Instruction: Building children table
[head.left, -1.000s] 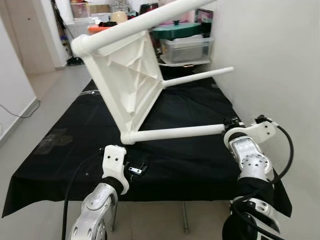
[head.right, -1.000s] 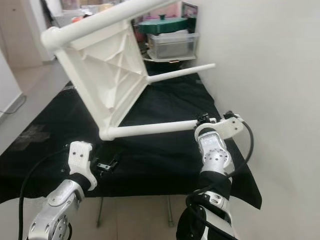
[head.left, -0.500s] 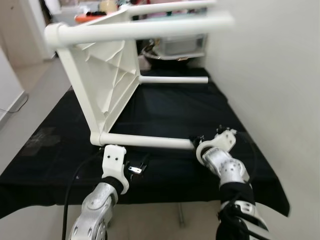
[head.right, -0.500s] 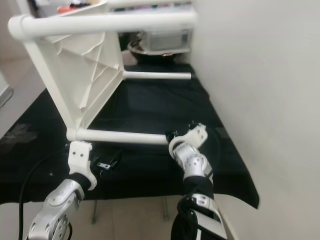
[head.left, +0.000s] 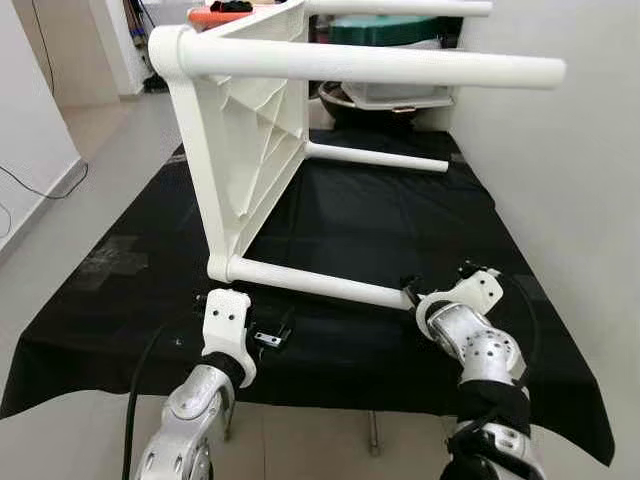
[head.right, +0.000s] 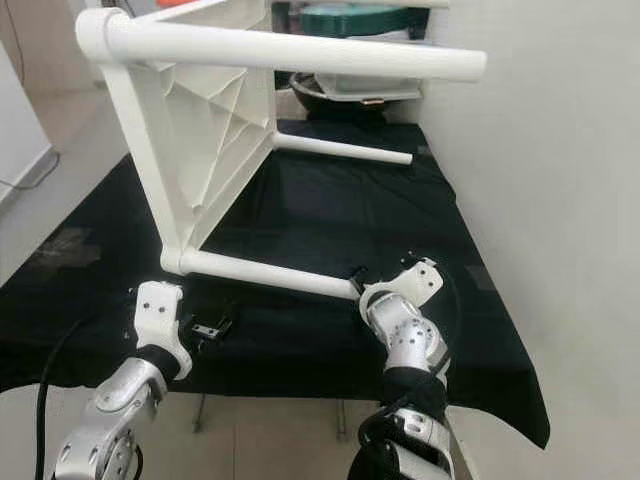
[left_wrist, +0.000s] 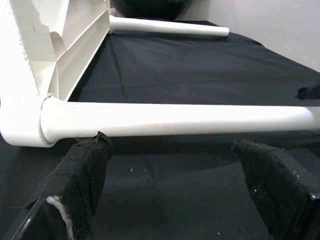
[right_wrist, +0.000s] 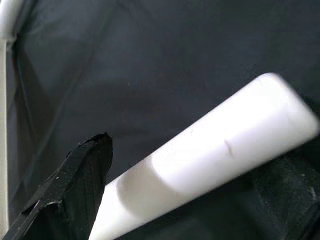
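The right gripper (head.left: 412, 293) is seen at the free end of the nearest white plastic table leg (head.left: 318, 283). In the right wrist view one black finger (right_wrist: 65, 192) lies on one side of the tube and a dark mass on the other, but the leg appears to lie loose between the open fingers, and contact on the far side cannot be confirmed. The left gripper (left_wrist: 175, 185) is held released, its two fingers spread wide just below the same leg, near the socket end, without touching it.

The leg's long axis runs across the robot's front, from the corner socket on its left to the free end on its right. The small white ribbed plastic children's table (head.left: 245, 140) is tipped on its side on the black cloth-covered worktable (head.left: 120, 290), all four legs pointing rightward towards the pale wall (head.left: 570, 150).

Both silver forearms are bent low and reach forward over the near edge. The right arm is judged better placed to steer the leg.
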